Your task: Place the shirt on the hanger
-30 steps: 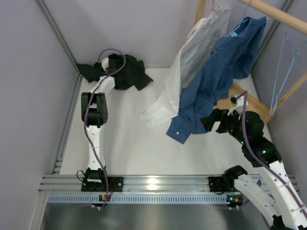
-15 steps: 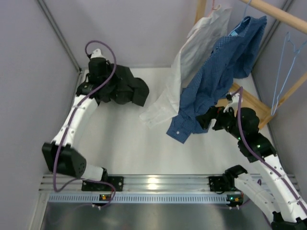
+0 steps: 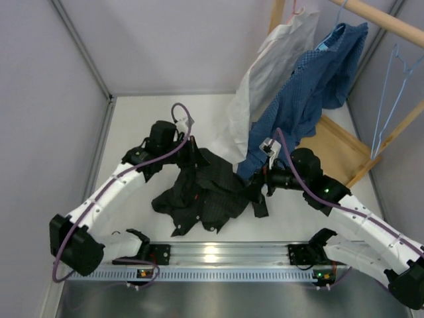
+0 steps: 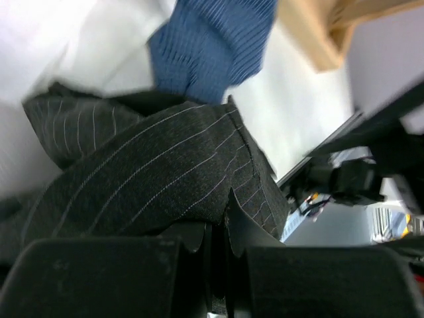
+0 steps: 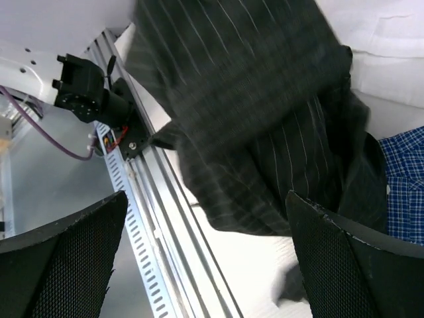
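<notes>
from above, the left gripper (image 3: pixel 188 158) pinches the shirt (image 3: pixel 207 197), which droops from it toward the right gripper (image 3: pixel 257 184); the hanger (image 3: pixel 391 86) hangs well beyond that one. left wrist: jaws clamped on striped cloth. right wrist: fingers (image 5: pixel 66 265) wide apart, shirt just ahead of them.

The top external camera looks down from above and behind the arm bases, far enough to take in the whole white surface (image 3: pixel 165 126), the front rail (image 3: pixel 218 255) and the wooden rack base (image 3: pixel 338 142). The left wrist camera sits just behind the left gripper (image 4: pixel 215 245), very close to the black shirt (image 4: pixel 152 179), facing the blue dotted shirt (image 4: pixel 212 40). The right wrist camera looks down past the right gripper (image 5: pixel 205 262) onto the same shirt and rail, which all three views share.
</notes>
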